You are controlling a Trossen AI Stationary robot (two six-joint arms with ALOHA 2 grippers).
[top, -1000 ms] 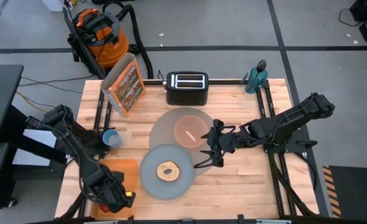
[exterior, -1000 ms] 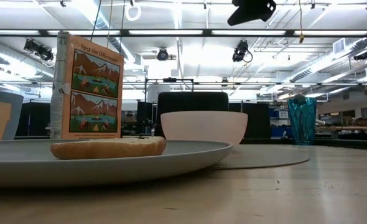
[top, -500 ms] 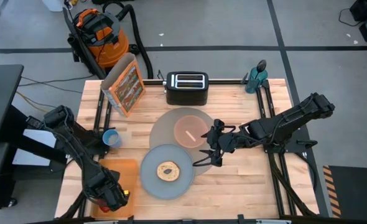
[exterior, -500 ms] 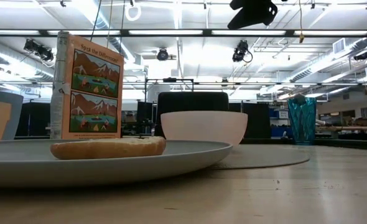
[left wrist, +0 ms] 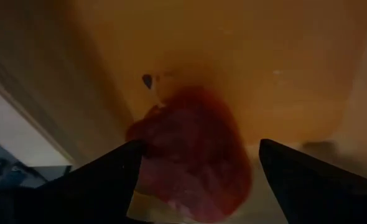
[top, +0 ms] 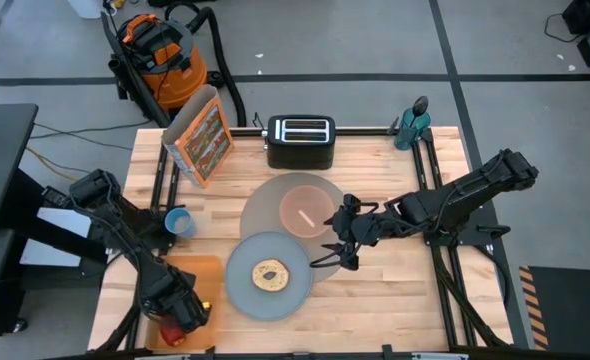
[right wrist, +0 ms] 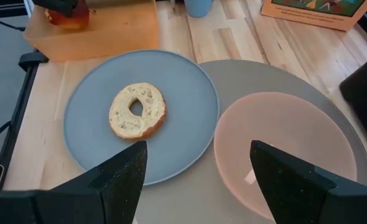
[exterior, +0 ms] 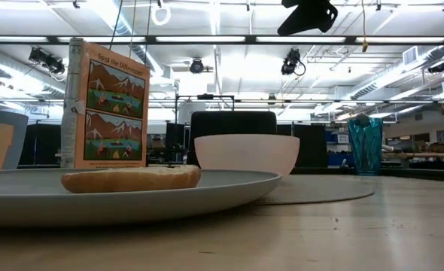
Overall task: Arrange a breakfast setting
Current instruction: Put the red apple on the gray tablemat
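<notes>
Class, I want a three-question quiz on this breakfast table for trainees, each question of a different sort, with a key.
1. True or false: the bagel lies in the pink bowl.
2. Which arm's jaws hang open on either side of the red apple: A left, B right?
3. Fill in: the apple sits on the orange ____.

Key: 1 false, it lies on the blue plate; 2 A, the left gripper; 3 board.
</notes>
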